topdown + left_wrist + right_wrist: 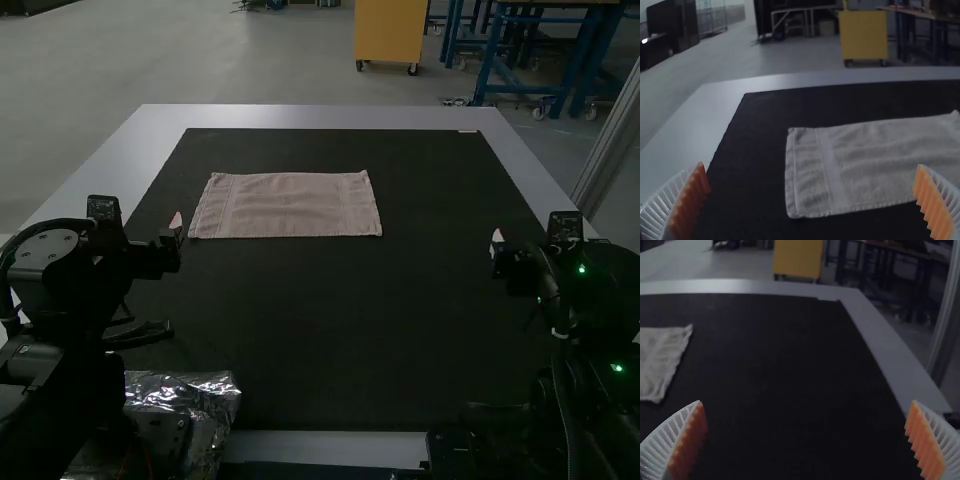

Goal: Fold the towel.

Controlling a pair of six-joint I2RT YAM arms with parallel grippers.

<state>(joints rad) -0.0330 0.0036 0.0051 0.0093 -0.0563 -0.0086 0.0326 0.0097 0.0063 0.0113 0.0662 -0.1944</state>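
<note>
Table (330, 116) first, its near edge partly hidden by both arms, dark mat (340, 330) across it! Crinkled foil (215, 392) runs out of the high view at the bottom. And here's the pink towel (290, 205), flat on the mat's far half, cut off in both wrist views, ahead and right of the left gripper (174, 228), well left of the right gripper (497, 242). Both grippers gape, fingers wide apart, nothing between them!

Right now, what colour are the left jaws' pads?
The pads are orange; best in left wrist view.
</note>
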